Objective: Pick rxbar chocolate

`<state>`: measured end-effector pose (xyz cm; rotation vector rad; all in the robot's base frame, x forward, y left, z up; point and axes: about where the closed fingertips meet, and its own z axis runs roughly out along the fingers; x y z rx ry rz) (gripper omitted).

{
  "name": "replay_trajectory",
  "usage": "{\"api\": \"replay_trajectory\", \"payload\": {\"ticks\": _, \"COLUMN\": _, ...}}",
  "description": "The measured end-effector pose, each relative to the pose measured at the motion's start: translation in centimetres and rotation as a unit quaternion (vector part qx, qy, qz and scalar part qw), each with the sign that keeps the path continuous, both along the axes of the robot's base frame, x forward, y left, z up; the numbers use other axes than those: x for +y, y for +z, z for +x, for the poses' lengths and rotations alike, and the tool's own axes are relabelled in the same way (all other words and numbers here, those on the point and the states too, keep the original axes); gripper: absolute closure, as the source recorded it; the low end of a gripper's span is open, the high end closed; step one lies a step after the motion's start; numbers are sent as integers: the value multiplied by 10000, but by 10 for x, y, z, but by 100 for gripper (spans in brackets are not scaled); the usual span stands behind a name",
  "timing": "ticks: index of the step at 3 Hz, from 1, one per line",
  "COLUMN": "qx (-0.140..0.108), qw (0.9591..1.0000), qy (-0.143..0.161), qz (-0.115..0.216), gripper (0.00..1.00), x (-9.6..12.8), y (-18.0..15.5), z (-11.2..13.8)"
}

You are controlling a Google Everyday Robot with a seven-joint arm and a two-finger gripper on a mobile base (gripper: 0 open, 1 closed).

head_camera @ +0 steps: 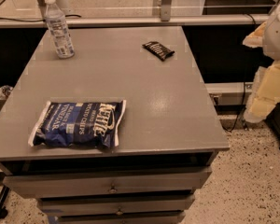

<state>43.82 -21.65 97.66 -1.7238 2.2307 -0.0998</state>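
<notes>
Water bottle (58, 28) stood upright at far-left corner of grey table (149, 111). Blue chip bag (77, 124) lay flat near the front-left edge. rxbar chocolate (158, 50) lay flat toward far right of the top, well apart from both. Gripper (270, 85) sat at right frame edge, off the table, holding nothing visible; it was wide open.
</notes>
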Motion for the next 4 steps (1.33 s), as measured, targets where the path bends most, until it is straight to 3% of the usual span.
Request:
{"api": "replay_trajectory", "payload": {"ticks": 1, "qx": -98, "qw": 9999, "qy": 39, "qz": 28, "gripper": 0, "x": 1, "y": 6, "z": -1}}
{"api": "replay_trajectory", "payload": {"ticks": 2, "qx": -406, "qw": 9989, "qy": 191, "qz": 156, "gripper": 0, "x": 22, "y": 13, "z": 21}}
{"api": "replay_trajectory", "payload": {"ticks": 3, "qx": -855, "qw": 9945, "qy": 458, "qz": 403, "gripper": 0, "x": 64, "y": 16, "z": 80}}
{"api": "replay_trajectory", "payload": {"ticks": 4, "qx": -946, "qw": 9908, "qy": 658, "qz": 707, "gripper": 0, "x": 102, "y": 7, "z": 148}}
